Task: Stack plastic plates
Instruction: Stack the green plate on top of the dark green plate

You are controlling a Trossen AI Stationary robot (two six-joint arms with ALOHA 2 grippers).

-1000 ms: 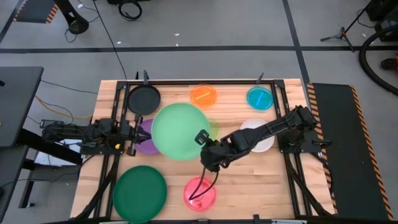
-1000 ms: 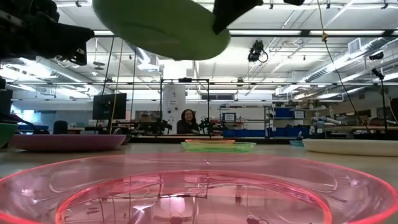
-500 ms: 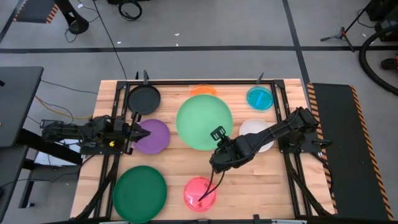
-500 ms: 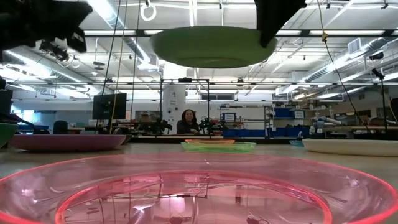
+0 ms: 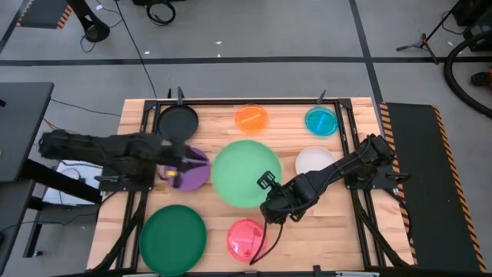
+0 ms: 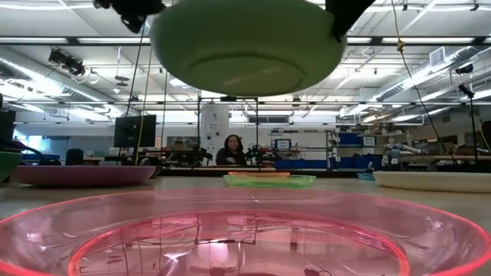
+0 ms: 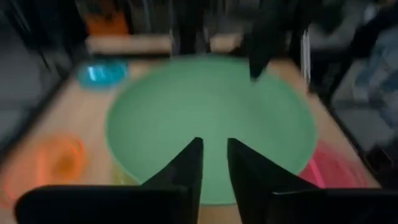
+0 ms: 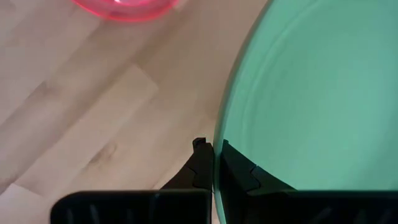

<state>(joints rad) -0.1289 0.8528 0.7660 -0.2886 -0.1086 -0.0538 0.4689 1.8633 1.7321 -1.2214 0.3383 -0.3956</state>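
Note:
My right gripper (image 5: 267, 183) is shut on a large light green plate (image 5: 244, 173) held above the table's middle; the plate also shows in the low view (image 6: 247, 46). My left gripper (image 5: 190, 159) hovers over the purple plate (image 5: 194, 175), its fingers (image 7: 186, 168) a narrow gap apart, empty, pointing at the held plate (image 7: 211, 118). A dark green plate (image 5: 173, 238), pink (image 5: 246, 240), black (image 5: 177, 121), orange (image 5: 251, 118), cyan (image 5: 320, 121) and white (image 5: 314, 160) plates lie flat on the table. A lime plate (image 6: 268, 181) lies under the held one. My right gripper pinches the light green plate's rim (image 8: 219, 134) between its two fingers, on the plate's near right side. The fingers come from the table's right and near side, pointing steeply down. The plate is lifted clear of the table, open side up, about level.
Dark rails frame the wooden table (image 5: 338, 231). Bare wood lies at the near right and between the pink and white plates. A person (image 6: 231, 149) sits far back in the room.
My right gripper has carried the light green plate toward the table's right edge, then toward the near edge, keeping it clear of the table. My left gripper has risen and gone toward the right, over the purple plate.

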